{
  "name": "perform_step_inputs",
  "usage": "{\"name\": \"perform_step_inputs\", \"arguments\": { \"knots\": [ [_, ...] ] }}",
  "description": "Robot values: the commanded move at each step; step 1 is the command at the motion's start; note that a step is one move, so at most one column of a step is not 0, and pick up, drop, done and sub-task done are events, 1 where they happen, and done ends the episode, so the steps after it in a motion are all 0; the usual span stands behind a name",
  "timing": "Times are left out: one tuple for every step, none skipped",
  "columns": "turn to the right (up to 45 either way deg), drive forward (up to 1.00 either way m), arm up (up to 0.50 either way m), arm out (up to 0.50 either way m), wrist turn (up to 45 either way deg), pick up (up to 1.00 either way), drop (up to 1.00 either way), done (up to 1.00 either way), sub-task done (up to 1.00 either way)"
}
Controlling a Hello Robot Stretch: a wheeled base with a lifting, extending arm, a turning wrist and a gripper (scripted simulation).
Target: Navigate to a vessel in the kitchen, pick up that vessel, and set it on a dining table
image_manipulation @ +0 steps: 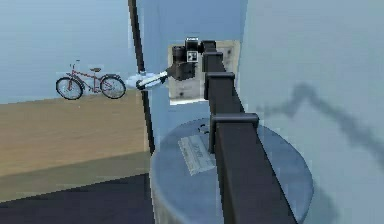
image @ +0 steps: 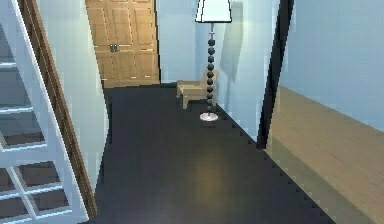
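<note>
**Task status (judged).** Approach phase; no step is complete. Left to do: reach the kitchen, locate the vessel, grasp it, carry it, and set it on a dining table. Where the vessel stands cannot be told from this position.

**Forward view.** A corridor with a dark floor (image: 170, 150) runs past a dark door post (image: 272, 80).
- Beyond the post, along the same wall, stands a floor lamp (image: 210, 65).
- A low wooden stool (image: 190, 90) sits just beside the lamp, on the side away from the post.
- Farther beyond the post, at the corridor's end, is a wooden double door (image: 122, 40).
- Across the corridor from the post is a white glazed door (image: 25, 130).
- On the post's other side lies a light wood floor (image: 330, 140).

**Arm side view.** The arm (image_manipulation: 235, 140) rises over the grey round base (image_manipulation: 195, 170). The fingers (image_manipulation: 152, 78) point toward the post, and their tips overlap it in the picture. Past the post, a bicycle (image_manipulation: 90, 82) stands on the wood floor.

**Fingers.** How they stand relative to each other cannot be told. The post and the bicycle lie at or behind their far end, so it cannot be told whether they hold anything or touch the post
</note>
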Motion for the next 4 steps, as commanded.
{"name": "perform_step_inputs", "arguments": {
  "knots": [
    [0.0,0.0,0.0,0.0,45.0,0.0,0.0,0.0,0.0],
    [0.0,0.0,0.0,0.0,45.0,0.0,0.0,0.0,0.0],
    [0.0,0.0,0.0,0.0,9.0,0.0,0.0,0.0,0.0],
    [0.0,0.0,-0.3,0.0,0.0,0.0,0.0,0.0,0.0]
  ]
}}
